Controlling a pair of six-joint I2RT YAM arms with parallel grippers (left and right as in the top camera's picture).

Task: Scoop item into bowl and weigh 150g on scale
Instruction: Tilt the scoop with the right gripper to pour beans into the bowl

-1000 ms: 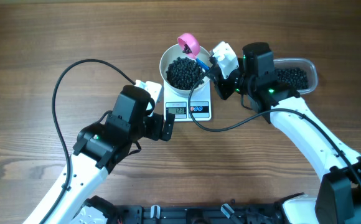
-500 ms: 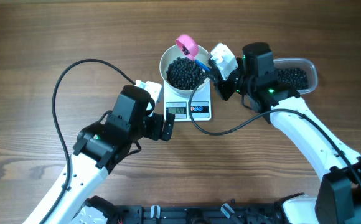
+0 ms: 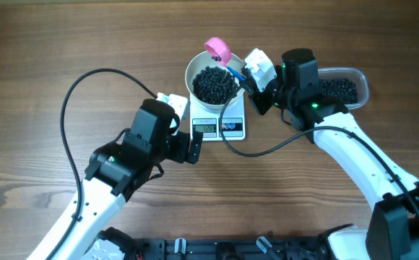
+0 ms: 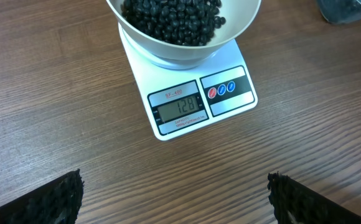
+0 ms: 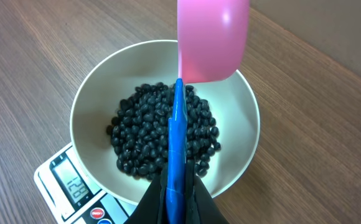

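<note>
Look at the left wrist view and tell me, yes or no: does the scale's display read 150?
No: the display on the scale shows a number beginning 12, below 150, with the bowl on the scale.

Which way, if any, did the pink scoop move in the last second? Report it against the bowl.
No. The pink scoop stays over the bowl's far rim, apart from a slight sideways wobble.

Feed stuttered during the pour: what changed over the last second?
Nothing visibly changed. The right gripper stays shut on the scoop, held over the rim of the bowl of beans on the scale; the left gripper stays open, short of the scale.
</note>
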